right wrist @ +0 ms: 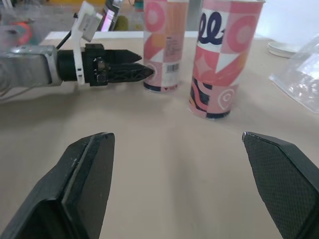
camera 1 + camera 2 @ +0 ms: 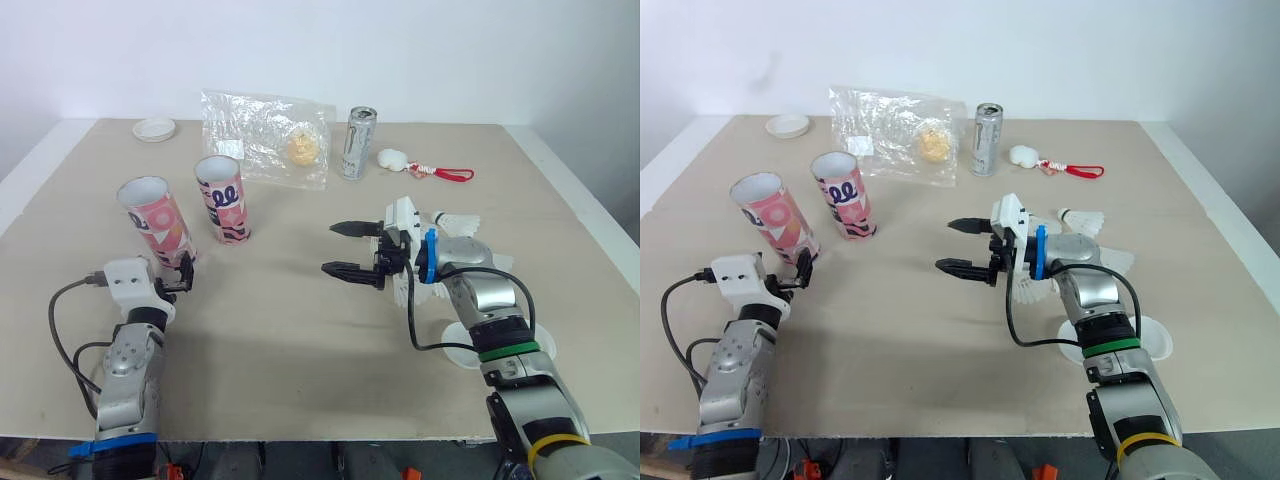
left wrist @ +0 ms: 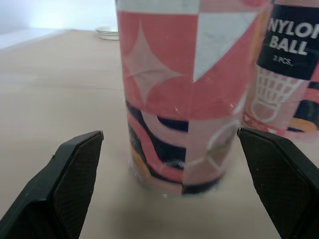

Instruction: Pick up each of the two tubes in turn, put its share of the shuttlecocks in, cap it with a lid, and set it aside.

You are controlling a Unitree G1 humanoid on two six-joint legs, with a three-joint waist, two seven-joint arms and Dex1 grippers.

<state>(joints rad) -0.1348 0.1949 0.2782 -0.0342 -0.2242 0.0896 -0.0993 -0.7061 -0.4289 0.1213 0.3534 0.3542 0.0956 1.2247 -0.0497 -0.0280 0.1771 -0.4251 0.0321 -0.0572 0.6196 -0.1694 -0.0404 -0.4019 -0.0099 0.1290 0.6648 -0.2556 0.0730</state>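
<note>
Two pink patterned tubes stand open-topped at the left of the table, the left tube and the right tube. My left gripper is open just in front of the left tube, and its fingers are apart on either side of it without touching. My right gripper is open over the bare middle of the table, pointing toward the tubes. White shuttlecocks lie beside and under my right arm. A white lid lies by my right forearm.
Another white lid sits at the far left corner. At the back lie a clear plastic bag with a yellow item, a silver can and a white charm on a red strap.
</note>
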